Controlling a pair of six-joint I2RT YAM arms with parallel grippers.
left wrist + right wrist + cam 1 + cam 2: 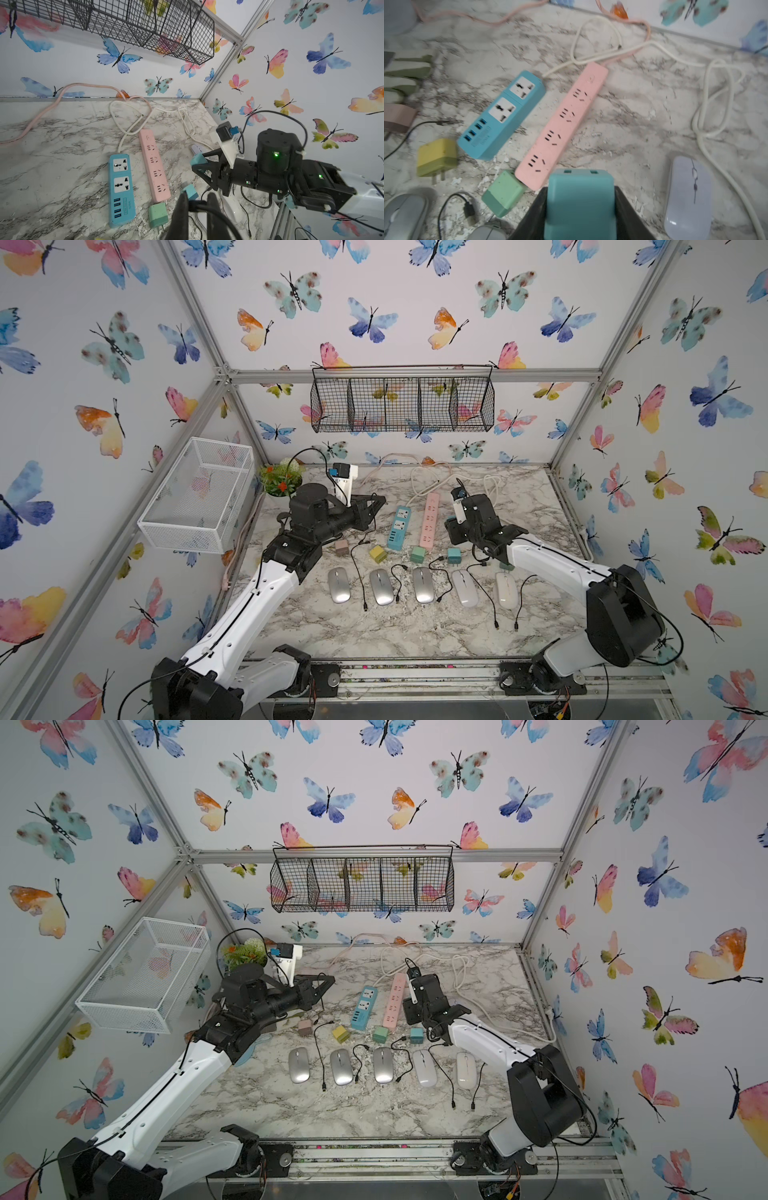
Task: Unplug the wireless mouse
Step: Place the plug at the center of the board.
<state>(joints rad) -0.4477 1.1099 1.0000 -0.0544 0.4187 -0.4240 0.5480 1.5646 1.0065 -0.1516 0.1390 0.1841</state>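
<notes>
Looking through the right wrist camera, I see the right fingers clamped on a teal charger block, one finger pressed to each side of it, just short of the near end of the pink power strip. The lavender mouse lies flat on the marble worktop just beside those fingers, on the side away from the blue power strip. Whether a lead is plugged into it I cannot tell from here. In both top views five other mice lie in a row nearer the front edge of the worktop. My left fingers are clenched almost together on a black cable. It crosses between them in the left wrist view and, in both top views, hangs from them down to the worktop. They hover left of the blue power strip, well apart from the lavender mouse.
</notes>
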